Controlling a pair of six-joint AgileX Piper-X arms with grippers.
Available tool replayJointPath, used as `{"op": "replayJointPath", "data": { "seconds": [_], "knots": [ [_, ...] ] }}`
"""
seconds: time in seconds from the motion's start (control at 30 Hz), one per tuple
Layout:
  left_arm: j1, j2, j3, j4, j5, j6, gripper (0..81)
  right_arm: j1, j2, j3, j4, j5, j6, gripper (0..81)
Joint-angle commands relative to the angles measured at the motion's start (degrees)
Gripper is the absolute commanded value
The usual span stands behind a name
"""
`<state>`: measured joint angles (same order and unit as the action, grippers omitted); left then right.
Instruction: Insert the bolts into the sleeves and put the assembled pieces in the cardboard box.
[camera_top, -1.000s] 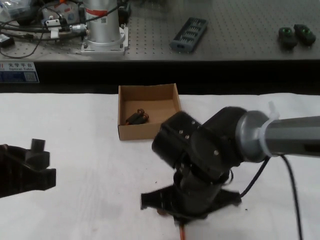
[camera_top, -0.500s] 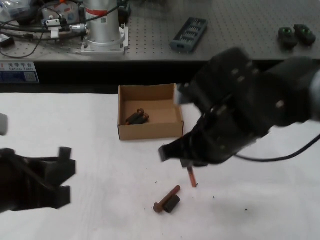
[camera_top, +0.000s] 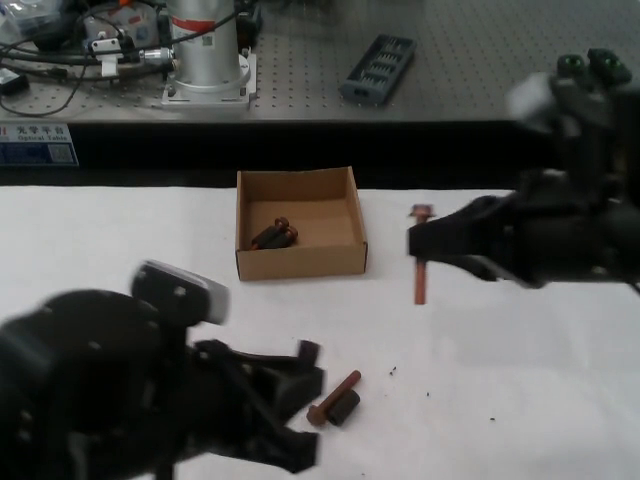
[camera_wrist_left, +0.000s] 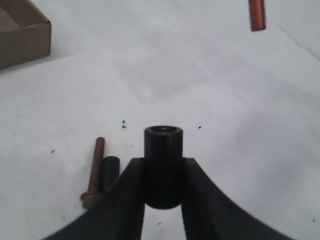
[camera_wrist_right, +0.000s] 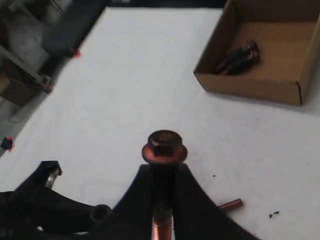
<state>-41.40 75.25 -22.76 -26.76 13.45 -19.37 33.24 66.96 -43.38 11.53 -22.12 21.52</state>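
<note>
My left gripper (camera_wrist_left: 163, 166) is shut on a black sleeve (camera_wrist_left: 163, 142) that stands up between its fingers, low over the front of the white table. In the high view this left gripper (camera_top: 300, 400) hangs just left of a loose copper bolt (camera_top: 337, 385) and a loose black sleeve (camera_top: 343, 407) lying side by side. My right gripper (camera_wrist_right: 163, 172) is shut on a copper bolt (camera_wrist_right: 164, 146), which hangs shank down. From above, that held bolt (camera_top: 420, 262) is in the air right of the cardboard box (camera_top: 300, 262). Two assembled pieces lie inside the box.
Behind the white table runs a perforated metal bench (camera_top: 480, 60) with a silver post (camera_top: 205, 50), cables and a dark grey block (camera_top: 378, 66). In the left wrist view the loose bolt (camera_wrist_left: 93, 172) and sleeve (camera_wrist_left: 109, 172) lie beside my fingers.
My right arm lifted a bolt from the front middle of the table and swung right and back with it. My left arm moved from the left edge toward the loose bolt and sleeve.
</note>
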Motion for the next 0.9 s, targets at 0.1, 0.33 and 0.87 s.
{"op": "replayJointPath", "data": {
  "seconds": [0.1,0.33,0.87],
  "knots": [
    [-1.83,2.67,-0.37,-7.08,-1.24,-2.99,10.1,-4.19,-3.26,10.86,-17.67,-7.31,9.89,4.3],
    [-2.60,3.04,-0.37,-14.22,0.80,-5.60,10.1,-5.27,-3.24,14.61,-23.39,-10.85,12.70,4.3],
    [-2.60,3.11,-0.37,-9.36,21.51,-5.98,10.1,-5.27,-3.24,14.61,-22.87,-20.92,10.57,4.3]
  ]
}}
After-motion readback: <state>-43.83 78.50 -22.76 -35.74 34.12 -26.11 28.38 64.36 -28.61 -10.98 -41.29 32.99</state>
